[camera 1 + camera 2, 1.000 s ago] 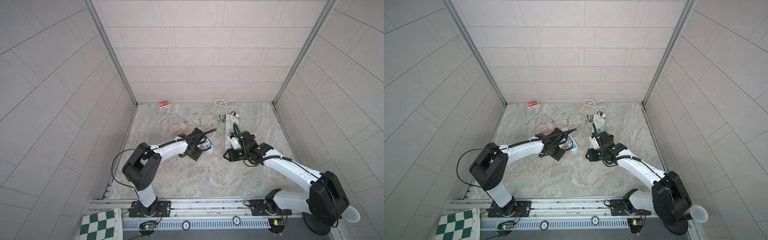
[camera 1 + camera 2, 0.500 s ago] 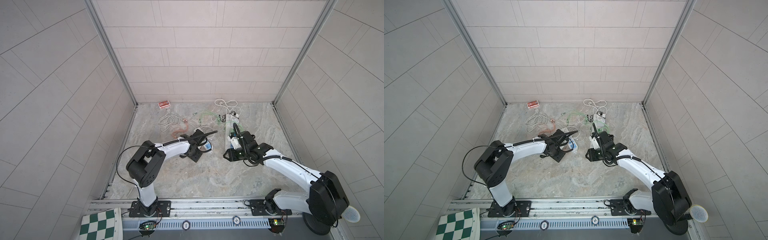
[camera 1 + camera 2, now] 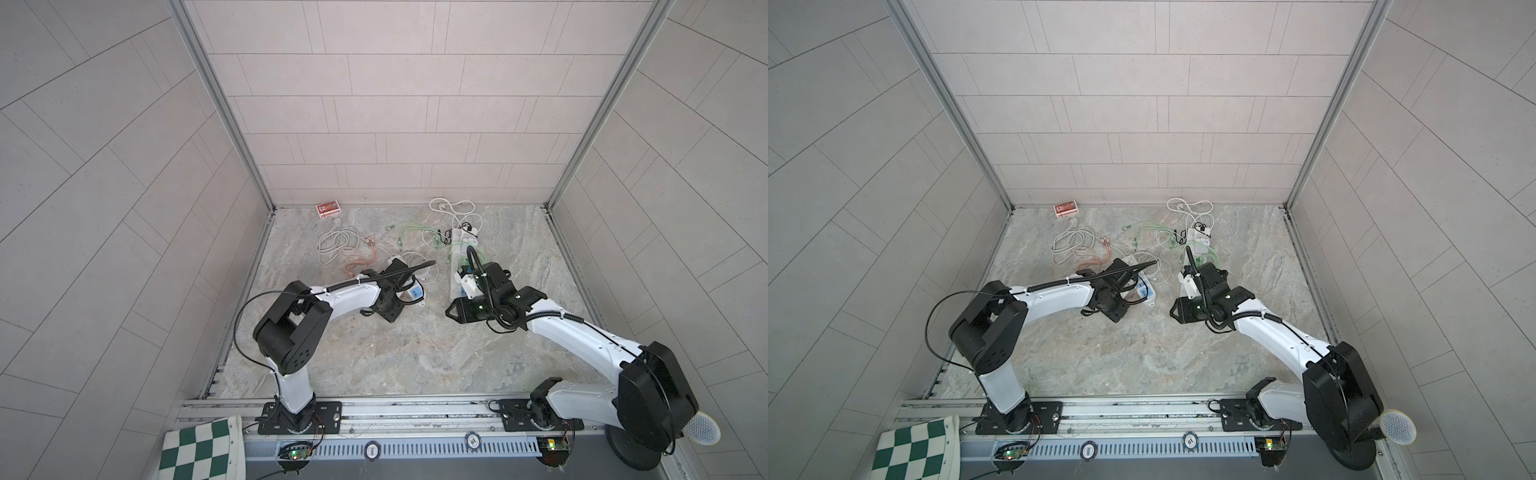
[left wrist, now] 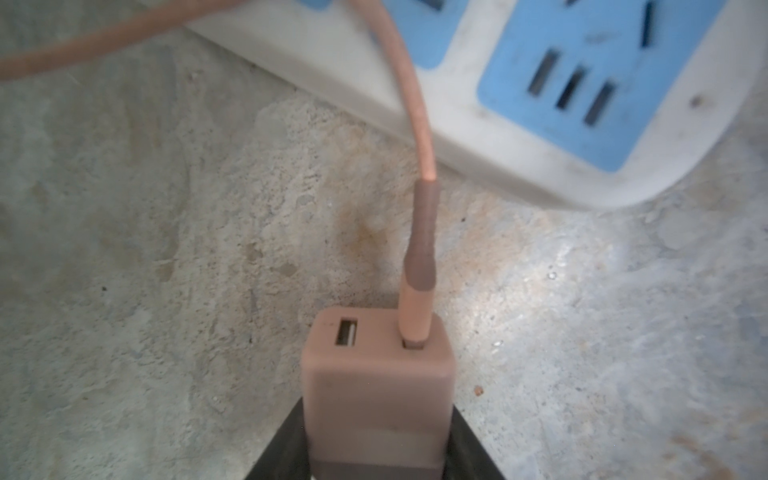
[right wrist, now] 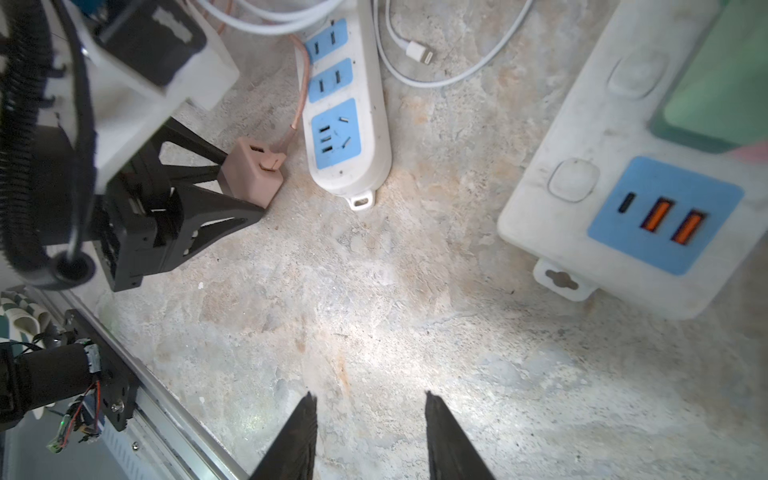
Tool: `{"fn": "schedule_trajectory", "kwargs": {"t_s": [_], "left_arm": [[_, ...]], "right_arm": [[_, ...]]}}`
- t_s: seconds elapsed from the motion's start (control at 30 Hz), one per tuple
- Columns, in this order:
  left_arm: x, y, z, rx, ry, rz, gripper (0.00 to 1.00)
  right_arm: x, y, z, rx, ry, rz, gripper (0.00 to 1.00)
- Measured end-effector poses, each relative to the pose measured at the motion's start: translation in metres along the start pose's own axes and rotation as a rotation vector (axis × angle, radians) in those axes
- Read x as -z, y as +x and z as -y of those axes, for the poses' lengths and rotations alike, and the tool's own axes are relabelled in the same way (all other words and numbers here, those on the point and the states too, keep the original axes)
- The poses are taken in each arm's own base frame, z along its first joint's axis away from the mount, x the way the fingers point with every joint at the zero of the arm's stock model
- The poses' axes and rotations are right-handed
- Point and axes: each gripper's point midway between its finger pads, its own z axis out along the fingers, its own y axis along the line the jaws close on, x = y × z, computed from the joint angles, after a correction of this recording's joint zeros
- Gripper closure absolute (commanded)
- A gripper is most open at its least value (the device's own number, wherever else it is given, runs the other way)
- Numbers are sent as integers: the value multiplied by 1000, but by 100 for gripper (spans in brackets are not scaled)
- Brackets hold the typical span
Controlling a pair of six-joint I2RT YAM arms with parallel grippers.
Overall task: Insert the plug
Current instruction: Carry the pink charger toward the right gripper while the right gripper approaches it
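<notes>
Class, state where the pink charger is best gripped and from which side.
Grip the charger by its two flat, parallel side faces, approaching from the end away from its cable: the plugged-in cable crowds the other end.

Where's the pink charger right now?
In the left wrist view the pink charger is held in the left tool, left of the scene's centre, just beside the rounded end of the white power strip.

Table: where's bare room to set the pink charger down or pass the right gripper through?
Free: broad marble between front rail, left gripper and right gripper; also the stretch along the right wall. Crowded: the back, with cables, power strips and the held pink charger.
</notes>
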Motion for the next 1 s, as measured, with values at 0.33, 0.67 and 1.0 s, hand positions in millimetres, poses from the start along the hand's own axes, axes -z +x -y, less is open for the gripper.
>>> {"fn": "schedule_trajectory", "kwargs": {"t_s": [0.33, 0.67, 1.0], "left_arm": [[77, -9, 21, -19, 164, 358, 65], [95, -15, 37, -62, 259, 524, 65], [114, -21, 44, -80, 300, 598, 65]], "right_arm": [[2, -28, -43, -57, -199, 89, 57], [-7, -32, -105, -53, -367, 66, 56], [-13, -45, -124, -46, -391, 80, 56]]}}
